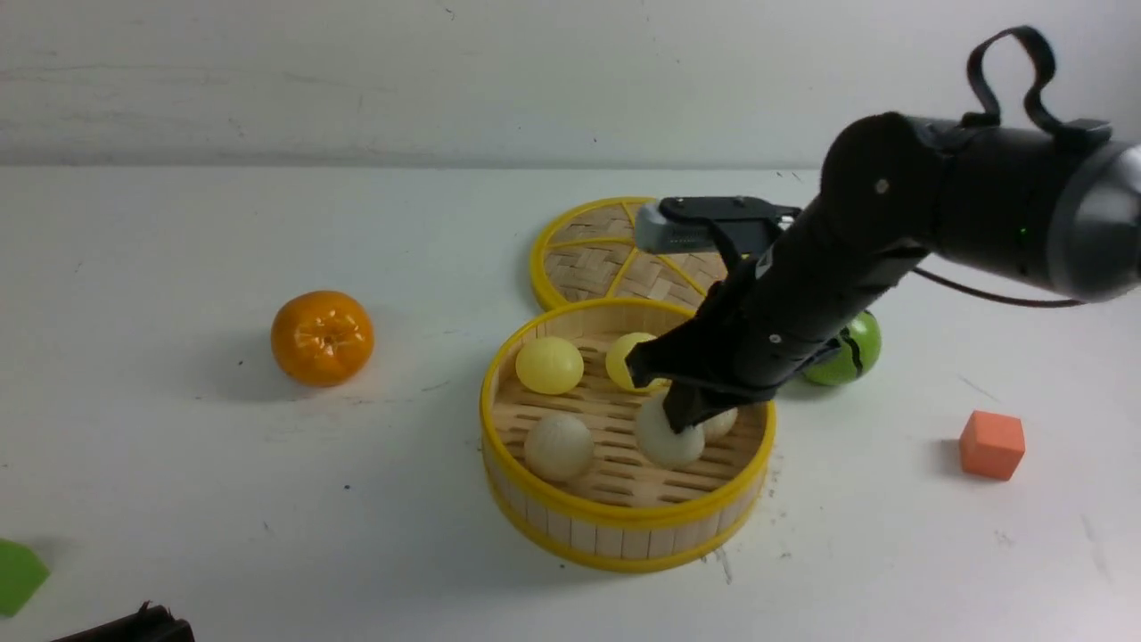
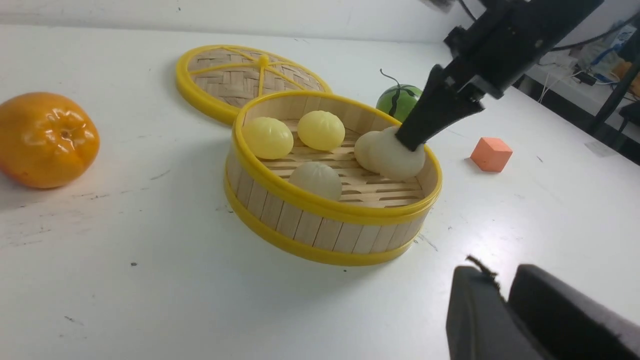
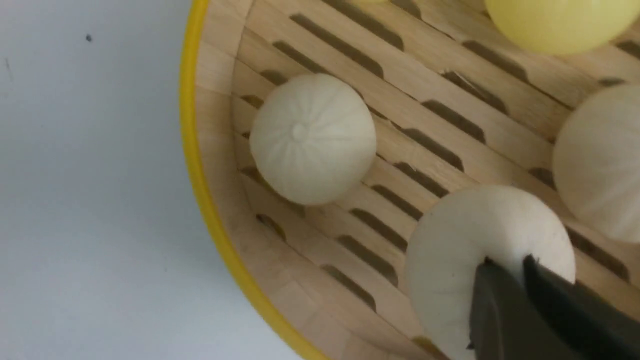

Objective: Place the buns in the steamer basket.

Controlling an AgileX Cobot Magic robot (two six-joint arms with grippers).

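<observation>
The steamer basket (image 1: 624,519) stands mid-table and holds all five buns. Two pale yellow buns (image 1: 549,365) (image 1: 627,355) lie at its far side. One pleated beige bun (image 1: 559,447) lies at the near left, and another (image 1: 722,424) shows partly behind the arm. My right gripper (image 1: 682,415) reaches down into the basket and is shut on the top of the third beige bun (image 1: 667,443), which rests on or just above the slatted floor (image 3: 380,115). The pinch shows in the right wrist view (image 3: 505,262). My left gripper (image 2: 492,275) is slightly open and empty, low over the table near the basket.
The woven lid (image 1: 595,254) lies flat behind the basket. A green watermelon ball (image 1: 851,349) sits right of it, behind my right arm. A glossy orange (image 1: 322,337) sits to the left, an orange cube (image 1: 991,444) to the right, and a green piece (image 1: 16,575) at the near left edge.
</observation>
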